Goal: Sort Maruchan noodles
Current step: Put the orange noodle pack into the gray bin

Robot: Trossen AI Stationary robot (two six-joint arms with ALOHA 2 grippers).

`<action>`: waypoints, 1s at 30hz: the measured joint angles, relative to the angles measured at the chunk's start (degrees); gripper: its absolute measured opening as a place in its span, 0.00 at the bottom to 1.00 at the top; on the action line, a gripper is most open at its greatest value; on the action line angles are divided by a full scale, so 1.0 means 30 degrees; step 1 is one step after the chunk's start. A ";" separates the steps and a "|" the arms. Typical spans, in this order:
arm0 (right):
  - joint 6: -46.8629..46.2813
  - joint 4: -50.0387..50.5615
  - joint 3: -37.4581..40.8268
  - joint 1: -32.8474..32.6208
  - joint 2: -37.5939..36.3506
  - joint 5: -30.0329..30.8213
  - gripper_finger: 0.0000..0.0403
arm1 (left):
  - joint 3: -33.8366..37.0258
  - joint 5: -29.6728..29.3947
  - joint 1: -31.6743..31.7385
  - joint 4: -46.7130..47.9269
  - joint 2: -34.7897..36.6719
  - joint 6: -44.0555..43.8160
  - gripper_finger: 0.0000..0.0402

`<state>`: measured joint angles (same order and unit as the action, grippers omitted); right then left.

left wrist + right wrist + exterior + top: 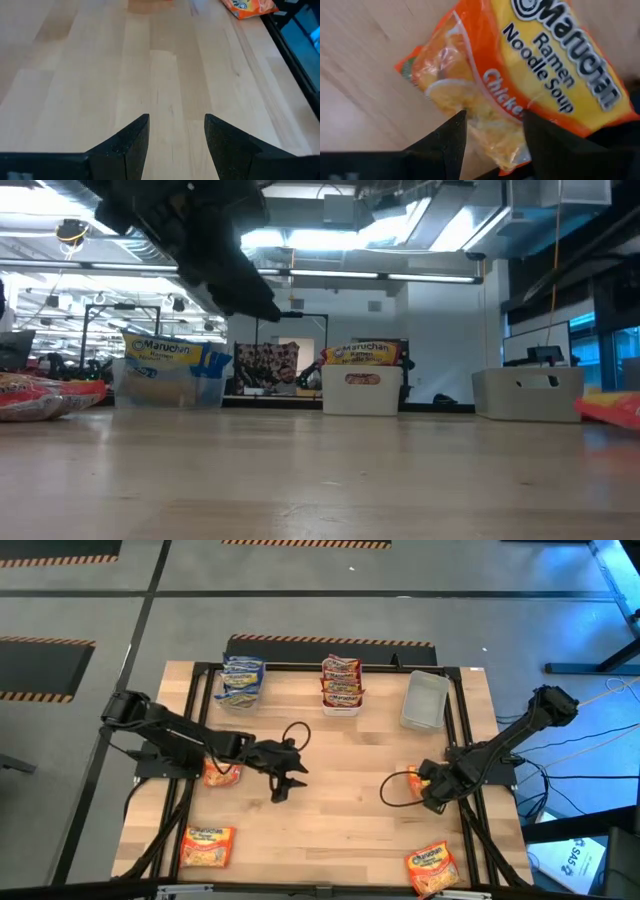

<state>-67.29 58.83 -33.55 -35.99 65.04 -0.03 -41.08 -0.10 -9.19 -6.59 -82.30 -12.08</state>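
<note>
Several Maruchan noodle packets are in view. An orange-yellow one (530, 70) lies flat on the wood by the table's right edge (412, 777). My right gripper (494, 137) points down over it, open, with a finger on either side of its lower part. My left gripper (176, 145) stands open above bare wood in the table's middle (288, 778), with nothing between its fingers. Other orange packets (221, 773) lie under the left arm, at the near left (207, 845) and at the near right (432, 868). My right gripper comes at the orange-yellow packet from above, its fingers (451, 137) over the packet's picture end (485, 117). The packet lies flat on the table. I cannot tell whether the fingertips touch it.
Three bins stand along the far edge: one with blue-white packets (242, 680), one with red packets (341, 683), and a clear one (425, 700). A black frame (466, 740) runs around the tabletop. A cable loops beside each gripper.
</note>
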 joint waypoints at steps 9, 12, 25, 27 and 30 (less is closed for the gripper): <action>0.1477 -0.5337 0.0381 0.0000 0.0863 0.2644 0.44 | -0.0022 -0.0333 -0.0139 -0.1762 -0.1640 0.0036 0.46; 0.2546 -0.7939 0.0396 0.0093 0.1721 0.3641 0.44 | -0.0022 -0.0719 -0.0139 -0.1968 -0.1625 0.0022 0.46; 0.8567 -1.7304 -0.2141 0.3886 0.7900 0.4788 0.44 | -0.0057 -0.1258 -0.0412 -0.4183 -0.3300 -0.0939 0.46; 0.9020 -1.7159 -0.3073 0.4487 0.8474 0.5125 0.44 | 0.0000 -0.1255 -0.0611 -0.4703 -0.3965 -0.1406 0.46; 1.0048 -1.6334 -0.4547 0.5125 0.8502 0.4653 0.44 | -0.0013 -0.1218 -0.1005 -0.6122 -0.4576 -0.2066 0.46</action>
<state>-37.14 9.83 -47.19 -20.61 90.55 13.92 -41.12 -3.75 -12.21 -24.95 -96.03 -18.27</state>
